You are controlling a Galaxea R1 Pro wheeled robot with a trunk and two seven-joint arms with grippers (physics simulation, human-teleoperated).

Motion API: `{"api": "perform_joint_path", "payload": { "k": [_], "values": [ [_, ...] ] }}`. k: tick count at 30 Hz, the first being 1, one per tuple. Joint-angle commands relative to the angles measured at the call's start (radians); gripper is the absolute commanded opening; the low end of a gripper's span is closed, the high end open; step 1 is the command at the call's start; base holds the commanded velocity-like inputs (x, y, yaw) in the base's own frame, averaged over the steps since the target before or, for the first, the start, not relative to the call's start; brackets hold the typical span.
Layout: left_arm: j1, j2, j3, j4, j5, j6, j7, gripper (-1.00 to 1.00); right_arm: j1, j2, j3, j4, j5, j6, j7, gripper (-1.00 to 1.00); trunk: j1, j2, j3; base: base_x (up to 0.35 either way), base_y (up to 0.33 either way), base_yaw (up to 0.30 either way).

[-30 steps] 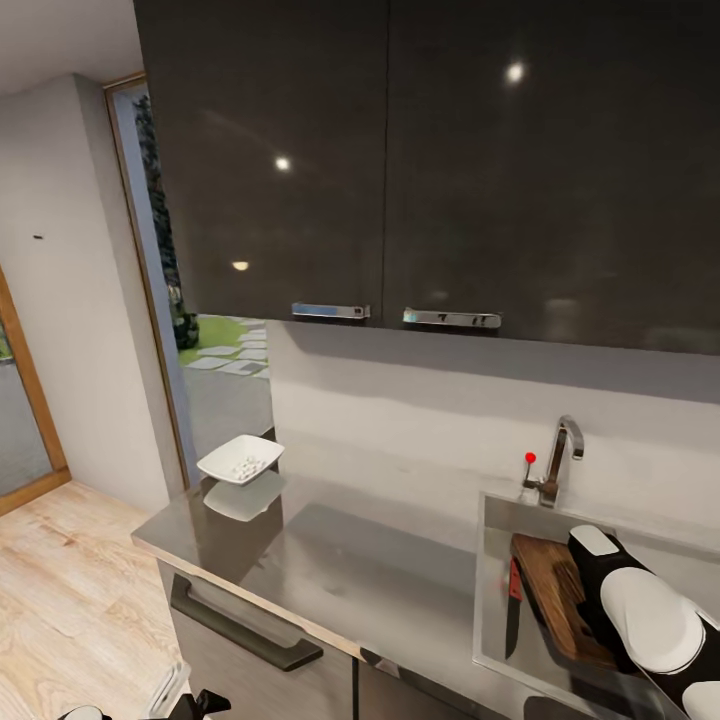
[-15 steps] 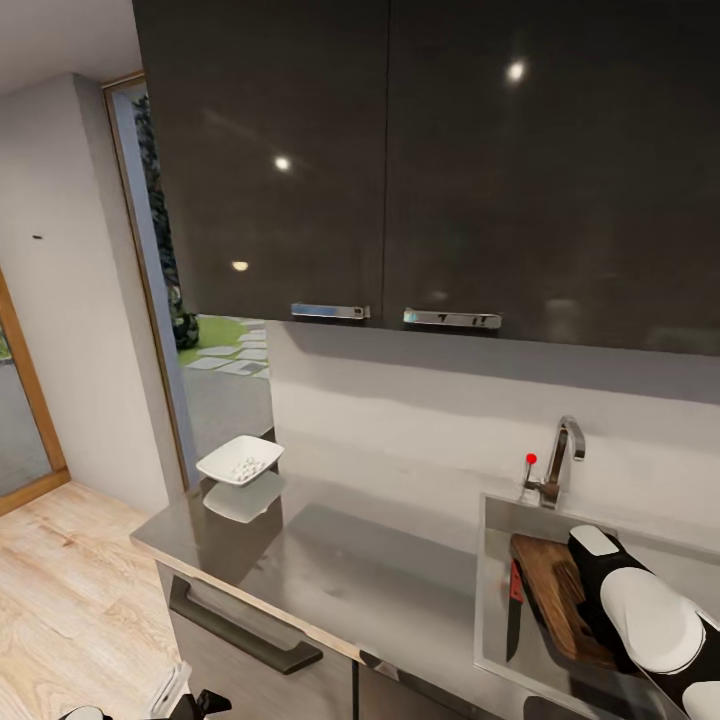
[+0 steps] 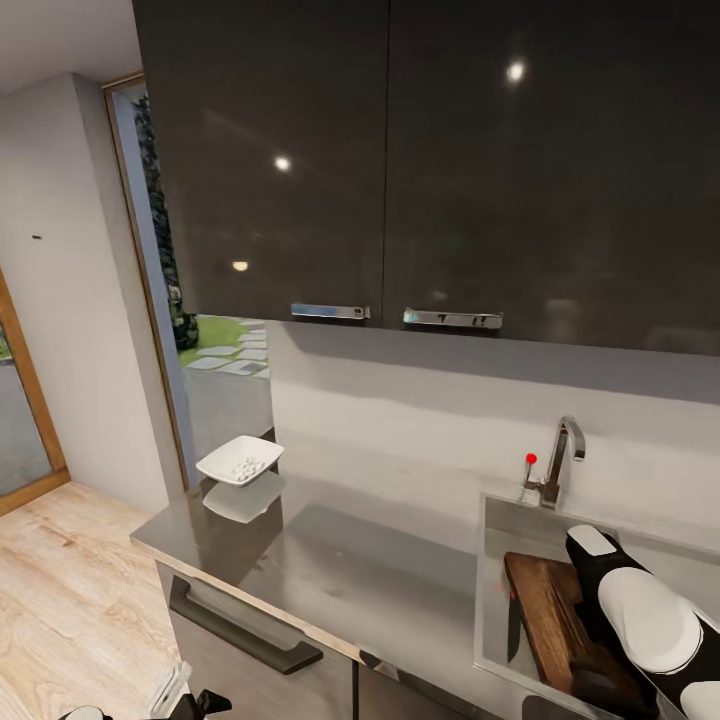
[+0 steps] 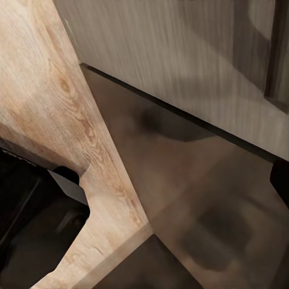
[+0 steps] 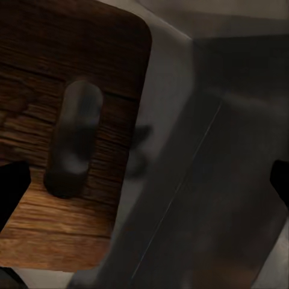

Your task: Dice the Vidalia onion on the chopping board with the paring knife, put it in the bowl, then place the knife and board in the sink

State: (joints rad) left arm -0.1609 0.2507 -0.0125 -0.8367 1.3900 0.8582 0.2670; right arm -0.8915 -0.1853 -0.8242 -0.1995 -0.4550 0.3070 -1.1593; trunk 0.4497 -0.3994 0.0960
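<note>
- Head view: right arm (image 3: 640, 620) reaches down into the sink (image 3: 492, 600); its gripper is hidden behind the arm's own links, so jaw state can't be read here; chopping board (image 3: 545, 610) lies in the basin directly under that arm, dark brown, long side running away from the front rim; a thin dark strip with a faint red smear beside the board's left edge is probably the paring knife (image 3: 513, 632), too blurred to be sure; chrome tap (image 3: 562, 455) with red knob stands behind the basin, beyond the arm; white bowl (image 3: 240, 460) with diced onion (image 3: 245, 466) sits at the far left corner of the countertop (image 3: 350, 570), well apart from the right arm.
- Left wrist view: camera looks at wooden floor (image 4: 54, 120) and a grey cabinet front (image 4: 180, 60); black robot base part at one corner; one dark fingertip sliver at the frame edge, nothing between the fingers, spread can't be judged.
- Right wrist view: right gripper (image 5: 144, 186) spread wide, dark fingertips (image 5: 12, 186) at opposite frame edges, holding nothing; board's handle-slot end just below it, near one finger; steel sink wall (image 5: 211, 180) under the other finger.
</note>
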Motion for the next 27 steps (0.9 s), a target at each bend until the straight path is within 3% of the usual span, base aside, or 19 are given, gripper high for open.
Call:
{"api": "perform_joint_path", "payload": {
  "k": [1, 8, 12, 17, 20, 23, 25, 27],
  "values": [
    [0.000, 0.001, -0.001, -0.001, 0.010, 0.001, 0.009, 1.00, 0.000, 0.000, 0.007, -0.001, -0.008, 0.011, -0.005, 1.00, 0.000, -0.001, -0.001, 0.000, 0.000, 0.000],
    [0.000, 0.000, -0.001, 0.003, -0.004, -0.001, 0.009, 1.00, -0.002, -0.002, 0.018, -0.010, 0.002, 0.009, -0.015, 1.00, 0.000, -0.001, -0.001, 0.000, 0.000, 0.000],
    [0.000, -0.002, 0.001, 0.005, -0.045, -0.002, 0.009, 1.00, -0.013, -0.004, 0.099, -0.053, 0.049, 0.010, -0.034, 1.00, 0.000, -0.001, -0.001, -0.028, 0.000, 0.000],
    [0.000, -0.003, 0.002, 0.005, -0.057, -0.003, 0.009, 1.00, -0.003, -0.001, 0.178, -0.302, 0.065, 0.071, -0.045, 1.00, 0.000, -0.001, -0.001, -0.235, 0.000, 0.000],
    [0.000, -0.003, 0.002, 0.005, -0.058, -0.004, 0.009, 1.00, 0.020, 0.005, 0.198, -0.473, 0.066, 0.181, -0.046, 1.00, 0.000, -0.001, -0.001, -0.323, 0.000, 0.000],
    [0.000, -0.004, 0.001, 0.005, -0.058, -0.004, 0.008, 1.00, 0.057, 0.007, 0.204, -0.632, 0.066, 0.224, -0.044, 1.00, 0.000, -0.001, -0.001, -0.339, 0.000, 0.000],
    [0.000, -0.004, 0.001, 0.005, -0.058, -0.005, 0.008, 1.00, 0.117, 0.008, 0.212, -0.790, 0.066, 0.256, -0.041, 1.00, 0.000, -0.001, -0.001, -0.342, 0.000, 0.000],
    [0.001, -0.004, 0.000, 0.005, -0.059, -0.005, 0.008, 1.00, 0.207, 0.011, 0.262, -0.962, 0.061, 0.299, -0.026, 1.00, 0.000, -0.001, -0.001, -0.344, 0.000, 0.000]
  ]
}}
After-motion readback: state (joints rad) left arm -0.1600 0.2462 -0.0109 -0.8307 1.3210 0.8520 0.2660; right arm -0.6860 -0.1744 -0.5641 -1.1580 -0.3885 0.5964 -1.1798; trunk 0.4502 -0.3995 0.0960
